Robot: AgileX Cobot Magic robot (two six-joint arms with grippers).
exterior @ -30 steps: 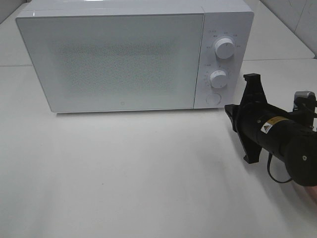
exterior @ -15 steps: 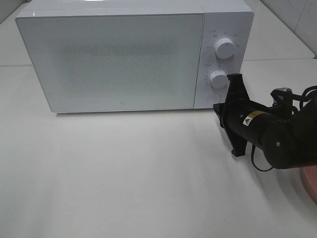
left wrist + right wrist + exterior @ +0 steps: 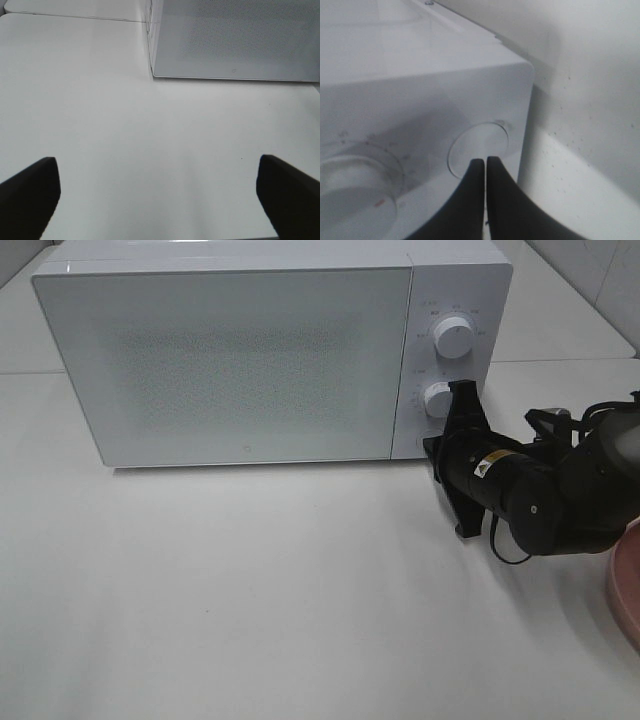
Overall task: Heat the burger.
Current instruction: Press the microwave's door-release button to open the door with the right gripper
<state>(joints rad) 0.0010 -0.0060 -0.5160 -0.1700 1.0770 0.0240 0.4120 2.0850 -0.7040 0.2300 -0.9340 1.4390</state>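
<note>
The burger is out of view in every frame. A white microwave (image 3: 250, 360) stands at the back of the table with its door closed. My right gripper (image 3: 434, 447) is shut, its black fingers pointing at the lower right corner of the control panel. In the right wrist view the closed fingertips (image 3: 485, 162) rest against the round button (image 3: 487, 142) below the lower knob (image 3: 355, 200). My left gripper (image 3: 160, 200) is open over bare table with nothing between its fingers (image 3: 30, 192); the microwave's left front corner (image 3: 152, 75) lies ahead of it.
Two white knobs (image 3: 455, 337) (image 3: 438, 398) sit on the microwave's panel. The edge of a pink round plate (image 3: 625, 585) shows at the right border of the exterior view. White table (image 3: 250, 590) stretches in front of the microwave.
My right arm has moved left and toward the microwave, bringing its shut fingertips to the round button. The pink plate's edge has come into view behind it. The left gripper has not changed.
</note>
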